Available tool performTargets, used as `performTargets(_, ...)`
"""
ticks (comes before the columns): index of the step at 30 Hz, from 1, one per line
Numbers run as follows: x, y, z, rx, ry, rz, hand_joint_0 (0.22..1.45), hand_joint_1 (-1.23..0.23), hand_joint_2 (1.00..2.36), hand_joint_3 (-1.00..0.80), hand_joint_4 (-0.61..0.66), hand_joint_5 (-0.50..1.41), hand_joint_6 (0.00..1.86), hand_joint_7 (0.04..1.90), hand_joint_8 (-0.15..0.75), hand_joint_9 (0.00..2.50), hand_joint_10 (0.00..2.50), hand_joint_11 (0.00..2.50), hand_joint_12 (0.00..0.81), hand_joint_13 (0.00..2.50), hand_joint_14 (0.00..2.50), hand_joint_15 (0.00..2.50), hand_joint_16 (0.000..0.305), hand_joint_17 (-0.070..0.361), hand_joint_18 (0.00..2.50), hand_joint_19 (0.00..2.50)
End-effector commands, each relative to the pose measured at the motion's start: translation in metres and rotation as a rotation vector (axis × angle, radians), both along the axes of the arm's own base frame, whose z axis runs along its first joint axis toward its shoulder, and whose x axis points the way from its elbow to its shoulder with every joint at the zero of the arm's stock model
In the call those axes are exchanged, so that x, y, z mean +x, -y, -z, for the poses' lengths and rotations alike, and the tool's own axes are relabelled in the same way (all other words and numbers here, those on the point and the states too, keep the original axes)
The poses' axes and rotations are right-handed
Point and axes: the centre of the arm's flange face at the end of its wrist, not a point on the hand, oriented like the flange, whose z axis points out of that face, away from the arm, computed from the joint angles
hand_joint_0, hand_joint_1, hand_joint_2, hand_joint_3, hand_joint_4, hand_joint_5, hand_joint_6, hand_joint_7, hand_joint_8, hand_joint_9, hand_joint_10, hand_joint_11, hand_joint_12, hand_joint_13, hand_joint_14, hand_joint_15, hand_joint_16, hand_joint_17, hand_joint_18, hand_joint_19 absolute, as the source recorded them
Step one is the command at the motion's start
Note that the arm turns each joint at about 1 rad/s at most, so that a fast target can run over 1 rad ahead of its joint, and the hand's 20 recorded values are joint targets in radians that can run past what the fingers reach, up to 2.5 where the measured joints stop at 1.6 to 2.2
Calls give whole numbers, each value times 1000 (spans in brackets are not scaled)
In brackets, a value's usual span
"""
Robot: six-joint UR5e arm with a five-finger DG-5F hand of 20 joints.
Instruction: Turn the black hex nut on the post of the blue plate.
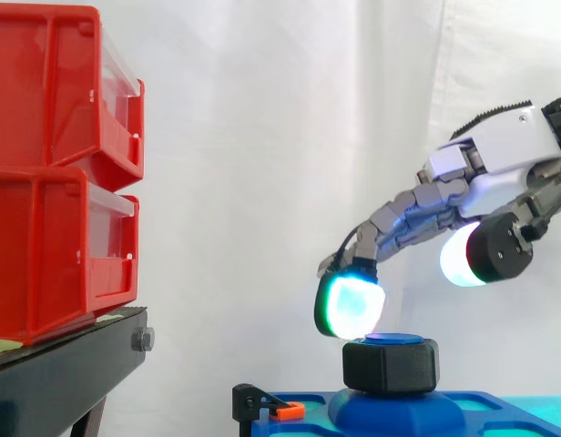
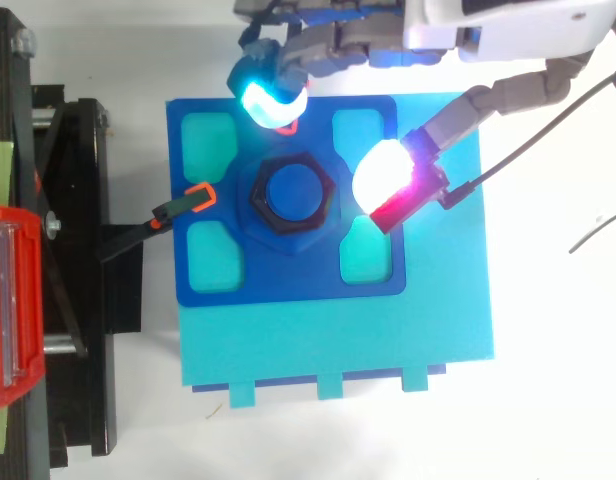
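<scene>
Hand: the robot's grey-and-white hand [image 1: 504, 137] leans in from the right in the side view, fingers pointing down toward the plate.
Fingers: spread wide and pretty much straight, with nothing held. No pinch on anything that I can see.
Cyan pad: one cyan-green glowing fingertip [image 2: 271, 95] hangs low. From the side it looks like it's right at the nut's top edge, but from above it's clearly off the nut, over the plate's rim.
White pad: the thumb's white pad with a red glow [image 2: 386, 182] sits just beside the nut from above. From the side it's higher than the nut.
Nut: the black hex nut [image 1: 391, 366] is down between those two glowing pads, with neither one wrapped round it.
Post: the round blue post [image 2: 294, 192] pokes up through the nut, its top just showing above it.
Plate: the dark blue square plate [image 2: 288, 285] with light teal pockets lies under the fingers, on a bigger light cyan slab [image 2: 338, 340].
Clamp: a black clamp with an orange tip [image 2: 193, 200] is at the plate's edge, on the far side of the nut from the white pad.
Bins: two red plastic bins [image 1: 53, 164] are stacked on a black stand [image 1: 71, 364], well away from the fingers, past the clamp.
Backdrop: a white curtain [image 1: 262, 137] hangs behind it all.
</scene>
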Motion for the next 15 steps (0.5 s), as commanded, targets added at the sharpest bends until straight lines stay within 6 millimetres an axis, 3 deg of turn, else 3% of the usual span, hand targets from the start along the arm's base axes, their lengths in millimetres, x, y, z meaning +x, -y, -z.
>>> performTargets(1, 3, -4, -5, -1, 11, -5, 485, -374, 1000, -500, 133, -224, 502, 689, 194, 163, 0, 0, 337, 192, 0, 0, 59, 133, 0, 82)
performTargets(9, 8, -13, -8, 11, 33, -9, 485, -375, 1000, -500, 133, -224, 502, 688, 194, 162, 0, 0, 337, 198, 0, 0, 59, 134, 0, 89)
performTargets(15, 15, -33, -8, 25, 44, -5, 484, -375, 1000, -500, 132, -224, 502, 686, 194, 164, 0, 0, 337, 199, 0, 0, 59, 134, 0, 82)
